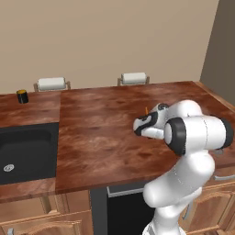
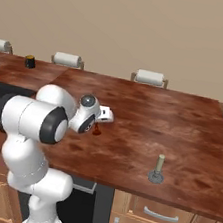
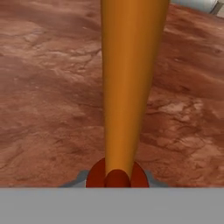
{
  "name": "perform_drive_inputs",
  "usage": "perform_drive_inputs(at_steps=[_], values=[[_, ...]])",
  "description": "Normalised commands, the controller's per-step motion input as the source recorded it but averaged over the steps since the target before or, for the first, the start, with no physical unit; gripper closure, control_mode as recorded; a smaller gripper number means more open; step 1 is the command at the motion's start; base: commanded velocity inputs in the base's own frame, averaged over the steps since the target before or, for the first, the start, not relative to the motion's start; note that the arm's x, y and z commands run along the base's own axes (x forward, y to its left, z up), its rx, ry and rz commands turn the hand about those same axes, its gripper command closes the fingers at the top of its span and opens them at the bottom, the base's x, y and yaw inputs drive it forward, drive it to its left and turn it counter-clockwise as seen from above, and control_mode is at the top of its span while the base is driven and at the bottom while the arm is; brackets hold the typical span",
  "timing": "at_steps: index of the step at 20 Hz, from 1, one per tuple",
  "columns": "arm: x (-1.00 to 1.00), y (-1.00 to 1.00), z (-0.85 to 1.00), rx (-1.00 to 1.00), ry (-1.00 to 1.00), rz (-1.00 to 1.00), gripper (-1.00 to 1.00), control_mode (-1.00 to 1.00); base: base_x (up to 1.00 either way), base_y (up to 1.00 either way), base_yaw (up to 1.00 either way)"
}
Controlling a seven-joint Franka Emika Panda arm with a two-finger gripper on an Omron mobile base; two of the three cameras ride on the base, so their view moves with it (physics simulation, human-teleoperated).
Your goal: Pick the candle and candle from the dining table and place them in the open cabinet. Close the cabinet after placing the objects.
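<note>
A thin orange taper candle (image 3: 131, 78) stands on a dark red holder (image 3: 117, 175) on the glossy reddish-brown dining table (image 1: 101, 142). It rises straight up the middle of the hand view, very close. My gripper (image 2: 97, 123) is low over the table's middle and shut on this candle. The candle's orange tip (image 1: 146, 110) pokes out above the hand, and its red holder (image 2: 96, 130) shows under it. The second candle (image 2: 159, 164), a short beige stub on a grey round base, stands upright near the table's front right edge, apart from the gripper. The cabinet is out of view.
A small black jar with a yellow top (image 1: 22, 96) sits at the far left, behind a dark sink (image 1: 25, 153). White-topped chair backs (image 1: 133, 78) line the table's far edge. Light-wood cupboards with drawers (image 2: 161, 217) lie below the front edge.
</note>
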Motion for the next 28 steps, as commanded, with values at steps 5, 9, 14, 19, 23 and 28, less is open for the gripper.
perform_drive_inputs(at_steps=[5,9,14,19,23,28], values=[[-0.23,0.00,0.84,-0.02,0.00,0.00,1.00,-1.00,0.00,0.00,0.00],[-0.24,0.05,0.91,-0.09,0.00,0.00,1.00,-1.00,0.00,0.00,0.00],[-0.35,0.00,0.93,0.01,-0.12,0.00,1.00,-1.00,0.00,0.00,0.00],[-0.56,0.00,0.82,0.02,-0.27,0.00,1.00,-1.00,0.00,0.00,0.00],[-0.58,0.01,0.73,0.03,-0.23,0.00,1.00,-1.00,0.00,0.00,0.00],[-0.57,0.05,0.38,0.07,-0.15,0.07,1.00,-1.00,0.00,0.00,0.00]])
